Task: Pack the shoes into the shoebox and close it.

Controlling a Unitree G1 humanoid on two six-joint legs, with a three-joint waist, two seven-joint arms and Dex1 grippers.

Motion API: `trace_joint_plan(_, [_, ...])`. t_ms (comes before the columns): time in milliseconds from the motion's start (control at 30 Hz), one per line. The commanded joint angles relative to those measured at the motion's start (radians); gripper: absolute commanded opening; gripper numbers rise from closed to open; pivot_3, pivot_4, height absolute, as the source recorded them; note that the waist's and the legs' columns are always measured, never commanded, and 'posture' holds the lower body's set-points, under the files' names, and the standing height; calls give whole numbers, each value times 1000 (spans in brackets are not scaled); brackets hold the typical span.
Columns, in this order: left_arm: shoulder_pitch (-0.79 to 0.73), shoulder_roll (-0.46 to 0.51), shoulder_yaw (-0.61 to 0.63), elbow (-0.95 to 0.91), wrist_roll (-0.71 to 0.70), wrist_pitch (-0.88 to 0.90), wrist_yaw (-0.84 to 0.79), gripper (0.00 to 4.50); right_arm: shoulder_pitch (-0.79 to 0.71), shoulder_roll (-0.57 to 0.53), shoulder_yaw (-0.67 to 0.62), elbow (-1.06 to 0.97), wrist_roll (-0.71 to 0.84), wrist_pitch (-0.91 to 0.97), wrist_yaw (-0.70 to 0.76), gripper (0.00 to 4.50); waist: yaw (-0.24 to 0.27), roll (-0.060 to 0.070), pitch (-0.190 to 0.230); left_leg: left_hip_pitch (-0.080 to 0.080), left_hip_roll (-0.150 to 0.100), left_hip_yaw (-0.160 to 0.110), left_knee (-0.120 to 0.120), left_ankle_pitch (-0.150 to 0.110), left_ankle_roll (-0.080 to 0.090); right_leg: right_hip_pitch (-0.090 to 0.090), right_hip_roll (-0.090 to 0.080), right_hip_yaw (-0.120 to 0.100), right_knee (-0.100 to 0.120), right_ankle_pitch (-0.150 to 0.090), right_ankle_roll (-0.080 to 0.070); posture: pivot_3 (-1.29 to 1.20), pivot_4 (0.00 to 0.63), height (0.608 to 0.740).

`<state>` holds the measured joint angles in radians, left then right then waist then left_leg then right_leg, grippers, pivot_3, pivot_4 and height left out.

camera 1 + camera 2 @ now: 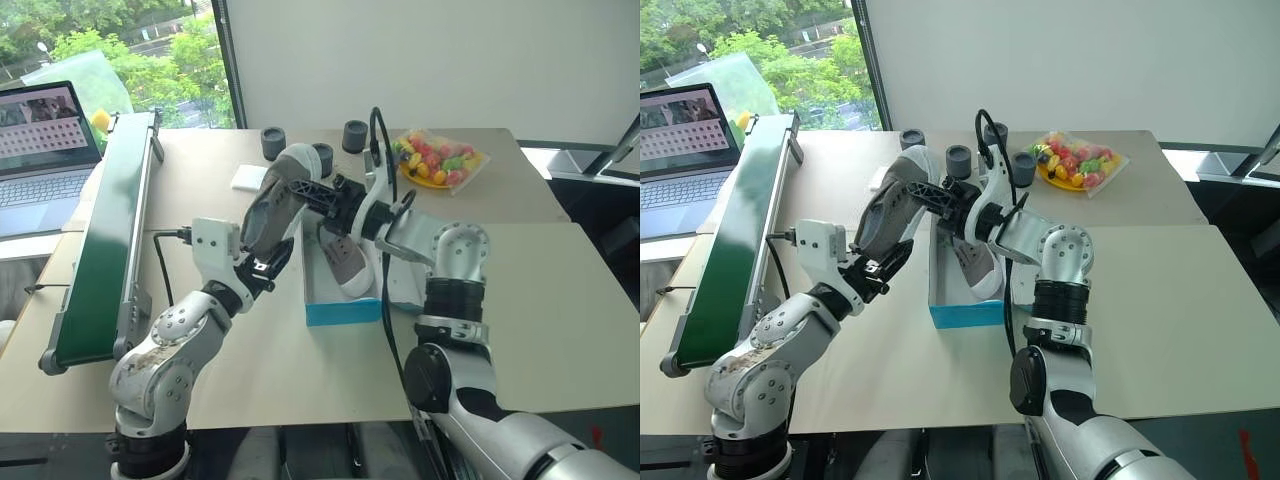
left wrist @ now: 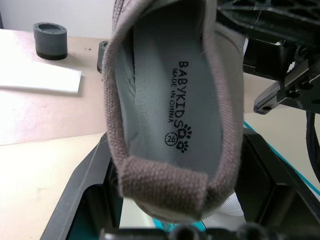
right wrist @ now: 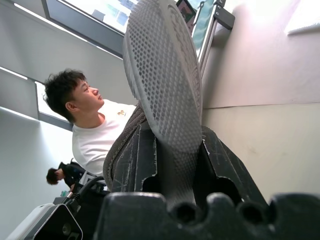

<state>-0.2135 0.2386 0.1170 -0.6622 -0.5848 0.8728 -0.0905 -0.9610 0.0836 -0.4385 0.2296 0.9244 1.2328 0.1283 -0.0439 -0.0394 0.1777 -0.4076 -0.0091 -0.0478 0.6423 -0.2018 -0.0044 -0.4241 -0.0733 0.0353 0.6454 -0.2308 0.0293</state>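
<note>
The counter [image 1: 560, 300] is wide and pale, with a long green conveyor [image 1: 105, 230] along its left edge beside a laptop [image 1: 40, 150]. Near the middle sits the shoebox [image 1: 342, 312], turquoise outside and white inside, open, with one shoe [image 1: 345, 262] already lying in it, leaning against the side rather than flat. The second shoe [image 1: 275, 205] is up in the air just left of the box, and both hands have it: the left hand [image 1: 262, 268] is clamped on the heel end, and the right hand [image 1: 318, 193] is closed on the toe end, its fingers on either side of the sole as the right wrist view shows. Further back are a bag of coloured sweets on a yellow plate [image 1: 440, 160], three dark round pucks [image 1: 274, 143] and a flat white pad [image 1: 248, 178]. I'd judge the job about halfway: one shoe in, the other to be lowered alongside it, and the lid not yet shut.
</note>
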Motion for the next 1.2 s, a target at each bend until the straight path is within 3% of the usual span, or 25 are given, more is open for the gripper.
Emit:
trace_joint_plan(33, [-3,11,-5,-16,10,-12,0,2568,-22,19,29,-55,81,19,52,468,0,0,0,0,0,0,0,0,0,0,0,0,0,0,0,0,150,740])
trace_joint_plan(167, [5,21,-10,-21,27,-28,-4,2568,-23,24,14,-50,87,14,33,468,0,0,0,0,0,0,0,0,0,0,0,0,0,0,0,0,150,740])
trace_joint_plan(300, [17,71,-50,-40,74,-50,-31,4218,-31,24,-9,-33,74,-31,5,450,-1,0,0,0,0,0,0,0,0,0,0,0,0,0,0,0,150,740])
trace_joint_plan(333, [25,97,-71,-52,88,-59,-52,4459,-37,16,-17,-22,69,-53,-6,450,0,0,0,0,0,0,0,0,0,0,0,0,0,0,0,0,150,740])
trace_joint_plan(600, [140,259,-13,-144,39,-77,-213,4459,-158,-182,-1,121,1,-115,21,450,3,2,2,-1,0,0,0,0,0,-1,0,0,-1,0,0,0,150,740])
trace_joint_plan(867, [279,472,58,-144,56,-146,-424,4459,-318,-443,331,302,-197,131,203,450,-4,6,4,-1,1,2,-2,-1,1,-1,1,0,-4,0,-1,0,150,740])
trace_joint_plan(967, [292,505,59,-119,70,-185,-467,4459,-349,-452,412,361,-247,197,245,450,-3,7,5,0,2,3,-3,-1,2,-1,2,1,-5,-1,-1,0,150,740])
trace_joint_plan(1200, [270,500,48,-96,91,-201,-466,4459,-321,-398,597,396,-364,161,366,450,-1,7,5,-1,5,3,-3,-1,2,-1,3,1,-5,-1,-1,0,150,740])
